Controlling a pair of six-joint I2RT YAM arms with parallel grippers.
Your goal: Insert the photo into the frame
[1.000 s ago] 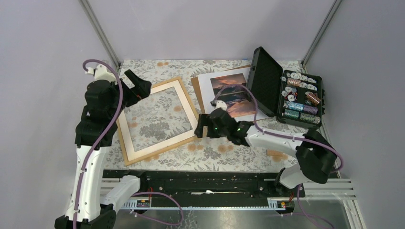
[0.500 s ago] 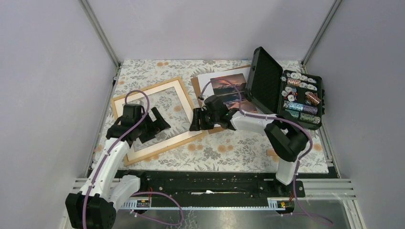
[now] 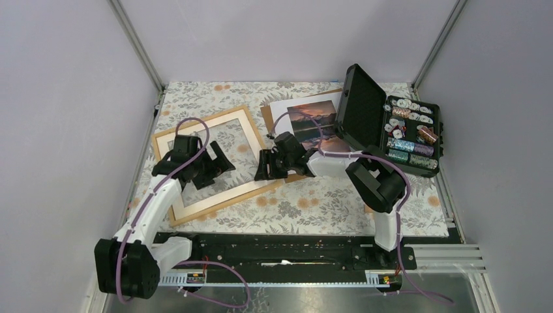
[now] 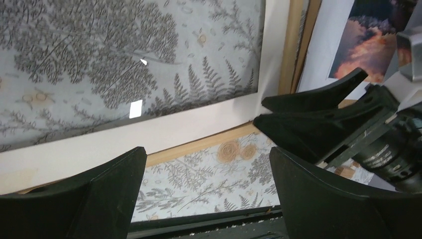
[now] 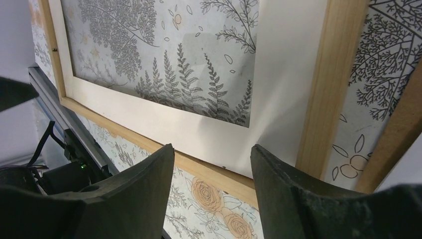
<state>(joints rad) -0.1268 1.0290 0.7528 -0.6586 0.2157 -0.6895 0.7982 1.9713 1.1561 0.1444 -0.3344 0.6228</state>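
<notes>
Top view: the frame point(image 3: 200, 122) is laid flat left of centre; the photo point(image 3: 313, 120) is laid at upper centre, outside it. Left wrist view: the left gripper point(image 4: 206, 154) is spread wide, empty. Right wrist view: the right gripper point(image 5: 211, 149) is parted over the frame's lower edge, empty.

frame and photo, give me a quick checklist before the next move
1. Photo in sight: ok, face up to the right of the frame.
2. Photo clear to grasp: not ok, the right arm crosses above its near edge and the black case lid stands along its right side.
3. Frame window free: ok, only the cream mat and a clear pane sit in it, with the tablecloth showing through.
4. Left jaws: ok, wide open, empty, above the mat.
5. Right jaws: ok, apart, empty, at the frame's near right corner.
6. Frame's back open for loading: cannot tell.
</notes>
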